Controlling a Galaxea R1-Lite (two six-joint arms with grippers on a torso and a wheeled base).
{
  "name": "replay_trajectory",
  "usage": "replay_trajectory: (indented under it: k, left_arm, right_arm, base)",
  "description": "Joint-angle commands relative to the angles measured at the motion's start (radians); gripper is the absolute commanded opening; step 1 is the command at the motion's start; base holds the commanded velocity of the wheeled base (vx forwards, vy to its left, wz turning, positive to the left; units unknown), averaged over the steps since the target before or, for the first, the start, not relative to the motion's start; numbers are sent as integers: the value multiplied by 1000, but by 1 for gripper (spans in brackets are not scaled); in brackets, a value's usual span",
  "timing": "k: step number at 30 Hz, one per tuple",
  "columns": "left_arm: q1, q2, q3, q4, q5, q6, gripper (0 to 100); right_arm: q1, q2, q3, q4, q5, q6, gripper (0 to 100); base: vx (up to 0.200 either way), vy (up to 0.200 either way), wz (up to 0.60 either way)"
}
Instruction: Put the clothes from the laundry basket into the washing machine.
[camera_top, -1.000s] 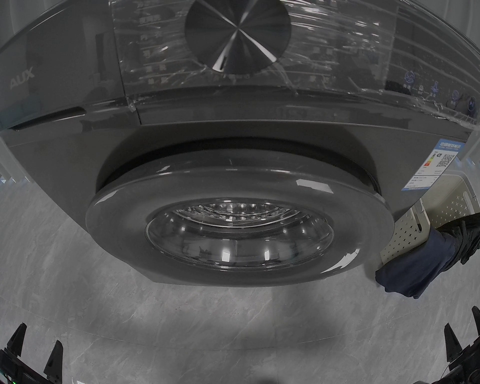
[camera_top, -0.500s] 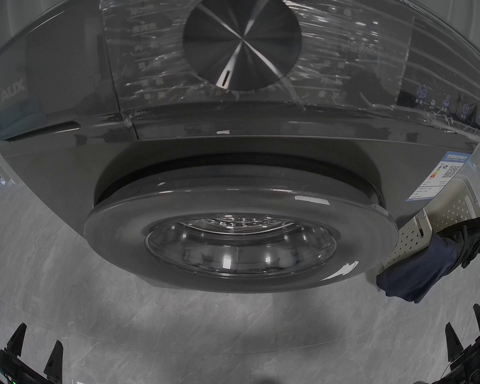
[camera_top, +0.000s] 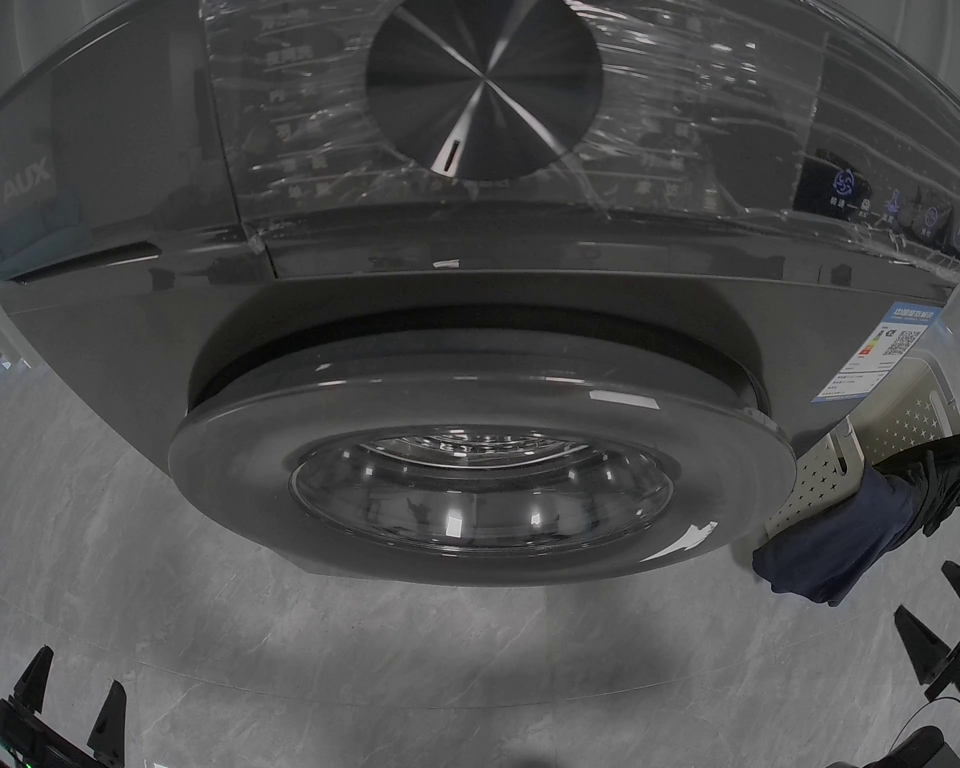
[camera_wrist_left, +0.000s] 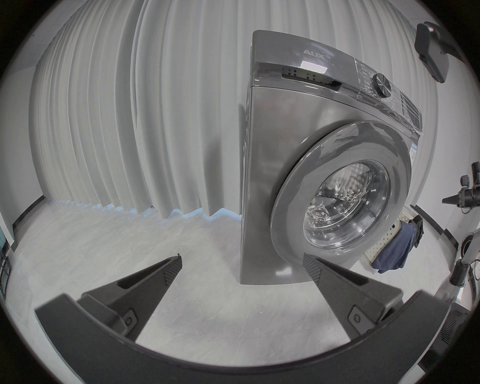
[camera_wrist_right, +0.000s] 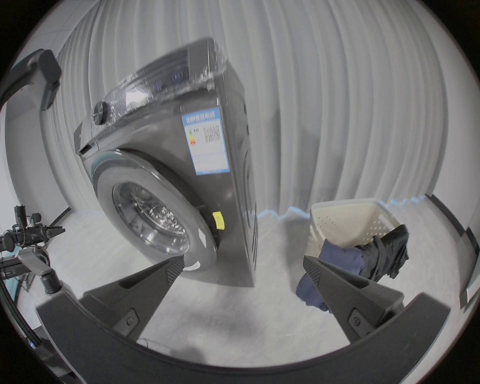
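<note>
Door first, clothes second

The washing machine (camera_top: 480, 300) stands directly ahead of the robot, and its round door (camera_top: 480, 490) looks shut against the front panel. The laundry basket (camera_wrist_right: 350, 220) sits on the floor (camera_top: 200, 560) just beside the machine on the robot's right. A blue garment (camera_top: 835, 545) hangs over its near rim and touches the floor, with a black garment (camera_top: 925, 480) bunched on the rim just above it. No clothes are inside the drum yet.

The left gripper (camera_wrist_left: 242, 262) hangs low and well apart from the machine, its fingers spread wide with nothing between them. The right gripper (camera_wrist_right: 242, 260) is likewise spread and empty, near the basket but not touching it.

Judging from this layout, the step in hand is opening the door, since nothing can go in while it is shut. No handle can be made out. A small yellow tab (camera_wrist_right: 218, 220) shows between the door and the body on the basket side, and it cannot be told whether that marks the hinge or the latch. A good approach would find the free edge before pulling, then swing the door fully clear so it does not block the path from the basket. The right arm is better placed for the clothes. A grip on the bunched cloth at the rim should lift the blue garment more cleanly than a grip on its trailing end.
</note>
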Motion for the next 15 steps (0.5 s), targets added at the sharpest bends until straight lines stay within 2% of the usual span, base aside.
replay_trajectory:
  k: [1,4,5,7,11,15]
  left_arm:
    - [0,-12,16,0,0,2,100]
    - [0,-12,16,0,0,2,100]
    - [0,-12,16,0,-1,4,100]
    - [0,-12,16,0,-1,4,100]
    - [0,-12,16,0,0,4,100]
    - [0,-12,16,0,0,4,100]
  right_arm:
    - [117,328,-16,-100,49,-25,100]
    - [191,379,-19,-134,47,-25,100]
    - [243,406,-22,-141,47,-22,100]
    - [295,451,-32,-148,44,-14,100]
    - [318,529,-77,-171,44,-11,100]
    - [319,644,-129,-269,44,-11,100]
  base:
    - [0,0,0]
    - [0,0,0]
    - [0,0,0]
    - [0,0,0]
    - [0,0,0]
    - [0,0,0]
